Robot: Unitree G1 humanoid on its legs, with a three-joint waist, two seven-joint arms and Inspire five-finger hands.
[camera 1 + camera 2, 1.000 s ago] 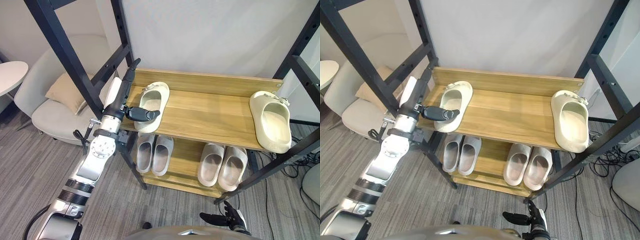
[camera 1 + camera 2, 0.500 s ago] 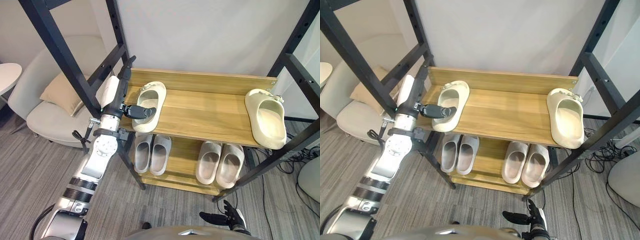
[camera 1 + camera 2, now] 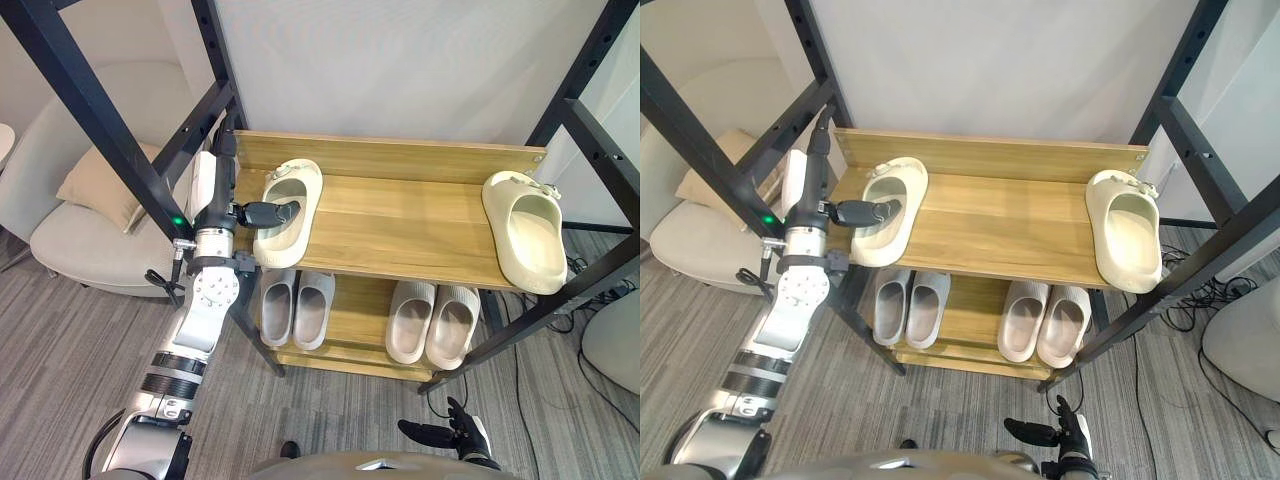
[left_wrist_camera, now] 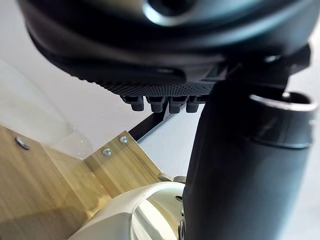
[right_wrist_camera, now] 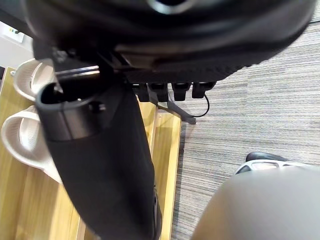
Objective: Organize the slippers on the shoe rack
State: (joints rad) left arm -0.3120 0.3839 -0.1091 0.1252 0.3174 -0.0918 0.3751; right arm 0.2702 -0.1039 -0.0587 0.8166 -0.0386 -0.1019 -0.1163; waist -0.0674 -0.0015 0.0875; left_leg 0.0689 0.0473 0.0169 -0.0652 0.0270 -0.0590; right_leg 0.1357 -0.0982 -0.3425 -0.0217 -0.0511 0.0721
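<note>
Slippers, where: all on the shoe rack [image 3: 400,155], two pairs on the lower shelf [image 3: 352,315] and two single ones on the top shelf [image 3: 400,235].
Right hand [image 3: 445,436]: nearest to me, low over the grey carpet [image 3: 330,420] in front of the rack; my fingers are loosely spread and hold nothing.
Left grey pair [image 3: 295,308]: side by side at the left of the lower shelf, heels to the front, toes under the top shelf.
Right grey pair [image 3: 435,325]: side by side at the right of the lower shelf, heels to the front, well apart from the left pair.
Left hand [image 3: 205,185]: at the left end of the top shelf, its back turned outward. My fingers [image 3: 228,130] point toward the back along the rack's side, and my thumb [image 3: 265,212] reaches sideways over the heel end of the slipper there. I cannot tell whether it presses on the footbed.
Left cream slipper [image 3: 288,210]: at the left end of the top shelf, toe toward the back board, heel just over the front edge.
Right cream slipper [image 3: 525,243]: at the far right end of the top shelf, toe to the back, heel at the front corner, with bare wood between it and the other one.
Black metal frame [image 3: 110,120]: slanted posts on both sides of the rack.
Armchair [image 3: 70,240]: pale, to my left beyond the frame, with a tan cushion [image 3: 95,185] on it.
Wall [image 3: 380,70]: white, right behind the rack.
</note>
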